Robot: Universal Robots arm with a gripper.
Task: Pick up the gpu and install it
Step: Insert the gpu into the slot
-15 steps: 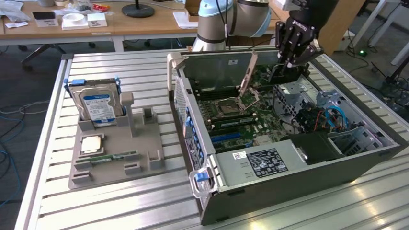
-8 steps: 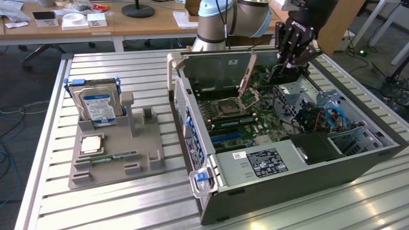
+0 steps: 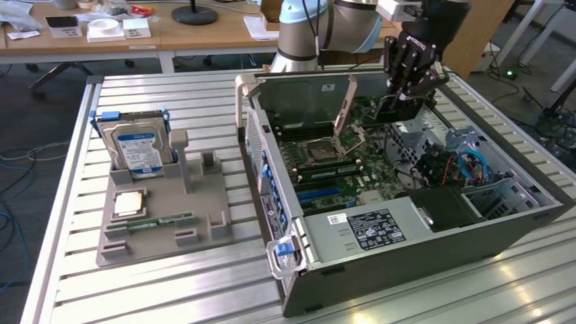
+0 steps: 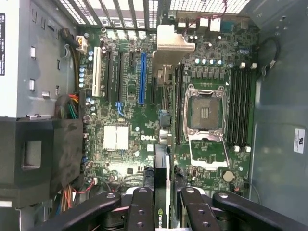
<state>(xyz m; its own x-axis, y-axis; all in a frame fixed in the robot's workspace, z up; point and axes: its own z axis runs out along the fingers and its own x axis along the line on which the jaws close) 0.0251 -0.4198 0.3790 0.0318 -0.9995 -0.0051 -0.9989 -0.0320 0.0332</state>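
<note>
My black gripper (image 3: 407, 94) hangs over the far side of the open computer case (image 3: 396, 270), shut on the gpu (image 3: 400, 111). In the wrist view the gpu (image 4: 162, 159) shows edge-on between my fingers (image 4: 142, 207). It is a thin card running away from the gripper (image 4: 166, 204), with its silver end bracket (image 4: 173, 41) toward the case's rear grille. The card hovers above the green motherboard (image 4: 130, 139), roughly parallel to the long blue slot (image 4: 142, 79) and a little to one side of it, between that slot and the open CPU socket (image 4: 204, 113).
At the exterior view's left, a grey fixture tray (image 3: 216, 196) holds an upright hard drive (image 3: 135, 148), a CPU (image 3: 131, 202) and a RAM stick (image 3: 158, 221). Inside the case are the power supply (image 3: 373, 229), a black shroud (image 4: 38, 159) and blue cables (image 3: 463, 165).
</note>
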